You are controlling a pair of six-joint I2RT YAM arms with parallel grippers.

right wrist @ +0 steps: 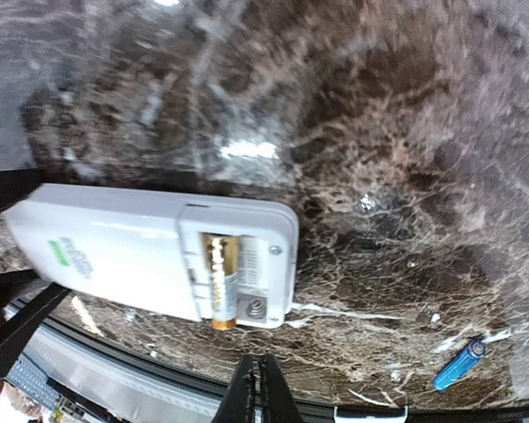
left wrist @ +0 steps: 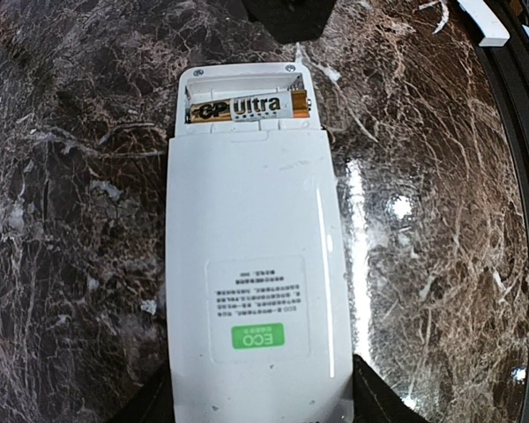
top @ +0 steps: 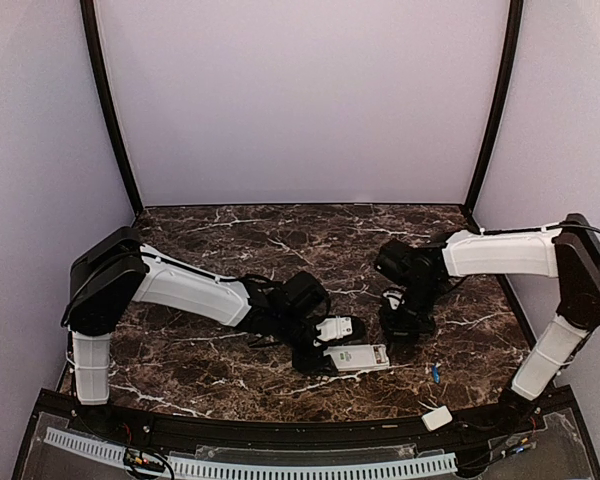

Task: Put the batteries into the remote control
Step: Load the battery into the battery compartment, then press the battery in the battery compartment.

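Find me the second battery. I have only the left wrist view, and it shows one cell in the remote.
Observer: A blue battery lies loose on the table, to the right of the remote and apart from it.
Operator: Give me the right gripper's state.
Observer: The right gripper is shut and holds nothing.
Operator: Place it against that battery.
Observer: In the top view it hangs by the remote's open end. The blue battery lies farther right and nearer the front edge.
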